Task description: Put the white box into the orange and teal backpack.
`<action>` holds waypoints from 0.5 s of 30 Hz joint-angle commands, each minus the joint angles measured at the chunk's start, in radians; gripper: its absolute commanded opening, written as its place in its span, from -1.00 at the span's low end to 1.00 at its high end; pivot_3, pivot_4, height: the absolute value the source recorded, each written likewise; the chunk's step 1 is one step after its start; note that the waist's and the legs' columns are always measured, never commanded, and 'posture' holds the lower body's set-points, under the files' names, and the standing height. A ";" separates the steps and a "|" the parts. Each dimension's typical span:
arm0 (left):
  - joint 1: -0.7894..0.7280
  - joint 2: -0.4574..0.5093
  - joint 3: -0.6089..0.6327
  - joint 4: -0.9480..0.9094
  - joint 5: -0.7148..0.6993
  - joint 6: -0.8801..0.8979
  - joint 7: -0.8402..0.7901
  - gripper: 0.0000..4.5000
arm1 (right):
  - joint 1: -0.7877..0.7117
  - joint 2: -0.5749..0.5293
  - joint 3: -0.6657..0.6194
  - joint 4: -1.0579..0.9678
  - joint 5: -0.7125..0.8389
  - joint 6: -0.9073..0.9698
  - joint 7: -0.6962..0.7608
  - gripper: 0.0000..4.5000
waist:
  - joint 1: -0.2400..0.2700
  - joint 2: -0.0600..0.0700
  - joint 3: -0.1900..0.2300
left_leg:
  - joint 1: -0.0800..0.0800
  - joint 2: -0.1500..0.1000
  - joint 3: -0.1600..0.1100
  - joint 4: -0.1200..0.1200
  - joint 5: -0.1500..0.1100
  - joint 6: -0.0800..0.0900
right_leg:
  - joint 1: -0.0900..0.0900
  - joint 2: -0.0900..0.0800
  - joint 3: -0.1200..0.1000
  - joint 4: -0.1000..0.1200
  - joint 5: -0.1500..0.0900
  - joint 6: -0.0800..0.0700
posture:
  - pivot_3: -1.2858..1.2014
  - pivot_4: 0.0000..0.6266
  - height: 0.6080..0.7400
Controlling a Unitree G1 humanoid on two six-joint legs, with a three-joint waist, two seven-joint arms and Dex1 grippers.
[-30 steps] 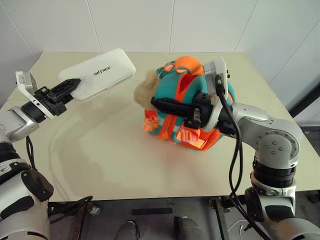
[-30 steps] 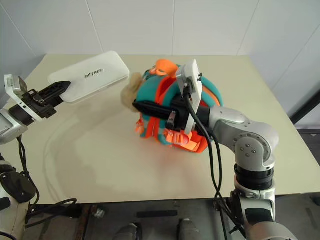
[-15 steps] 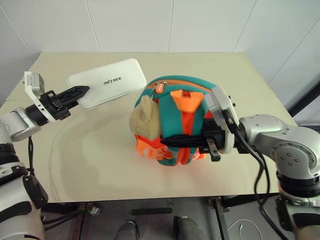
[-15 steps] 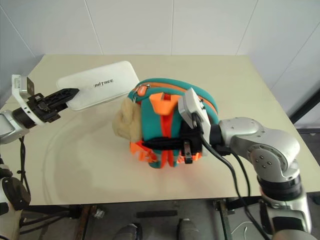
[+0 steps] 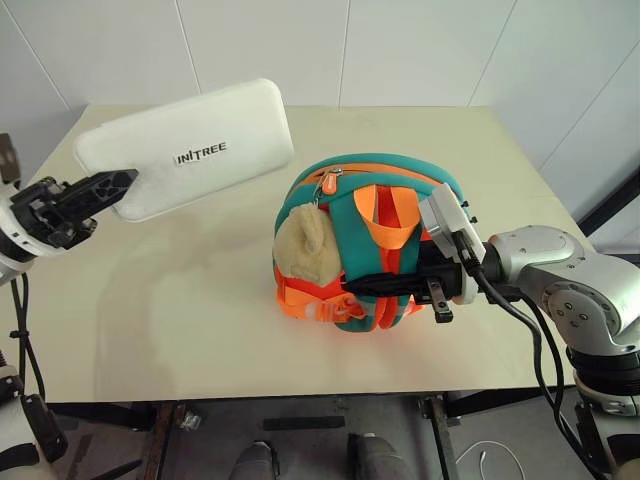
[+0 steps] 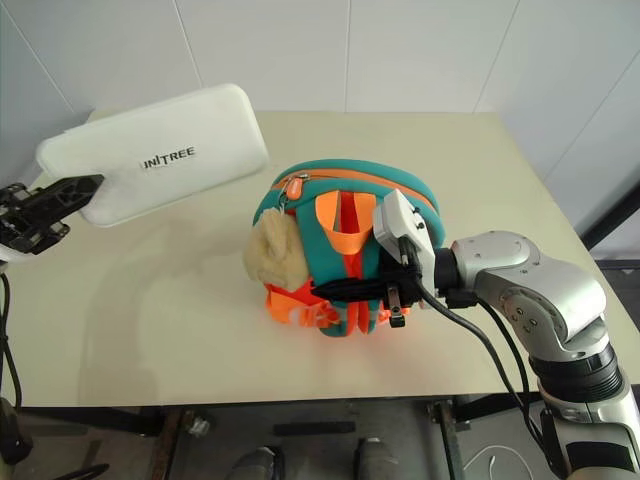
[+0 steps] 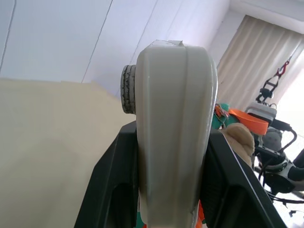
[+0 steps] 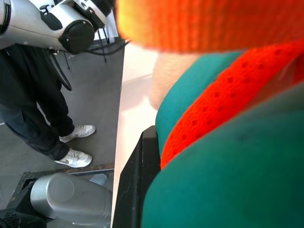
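The white box (image 5: 190, 145), flat with dark lettering, hangs tilted above the table's far left. My left gripper (image 5: 122, 182) is shut on its near end. In the left wrist view the box's edge (image 7: 173, 118) stands between the black fingers (image 7: 111, 190). The orange and teal backpack (image 5: 365, 235) stands on the table at centre right, its tan plush piece (image 5: 305, 240) facing left. My right gripper (image 5: 355, 285) reaches in from the right, shut on the backpack's lower front among teal fabric and orange webbing (image 8: 228, 95).
The beige table (image 5: 180, 320) has open surface between box and backpack and in front of them. A white tiled wall rises behind. A person's legs (image 8: 38, 109) stand on the floor beside the table, seen in the right wrist view.
The left gripper lifted the box, drew it back to the left and rolled it, so it looms larger. The right gripper stood the backpack upright and settled it lower, slightly right.
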 commanded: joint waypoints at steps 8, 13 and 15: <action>0.025 0.064 -0.062 -0.085 0.005 -0.104 -0.135 -0.45 | -0.020 -0.006 0.000 0.033 -0.040 -0.040 0.037 -1.00 | 0.013 0.000 0.000 | 0.000 0.000 0.000 0.001 0.000 0.000 | 0.000 0.000 0.000 0.001 0.000 0.000 | 0.03 -0.52 1.00; 0.018 0.086 -0.134 -0.069 0.035 -0.147 -0.181 -0.45 | -0.022 0.000 0.002 0.038 -0.052 -0.041 0.046 -1.00 | 0.014 0.000 0.000 | 0.000 0.000 0.000 0.001 0.000 0.000 | 0.000 0.000 0.000 0.001 0.000 0.000 | 0.03 -0.52 1.00; 0.013 0.099 -0.179 -0.054 0.075 -0.192 -0.207 -0.45 | -0.021 0.003 0.001 0.038 -0.055 -0.040 0.048 -1.00 | 0.014 0.000 0.000 | 0.000 0.000 0.000 0.001 0.000 0.000 | 0.000 0.000 0.000 0.001 0.000 0.000 | 0.03 -0.52 1.00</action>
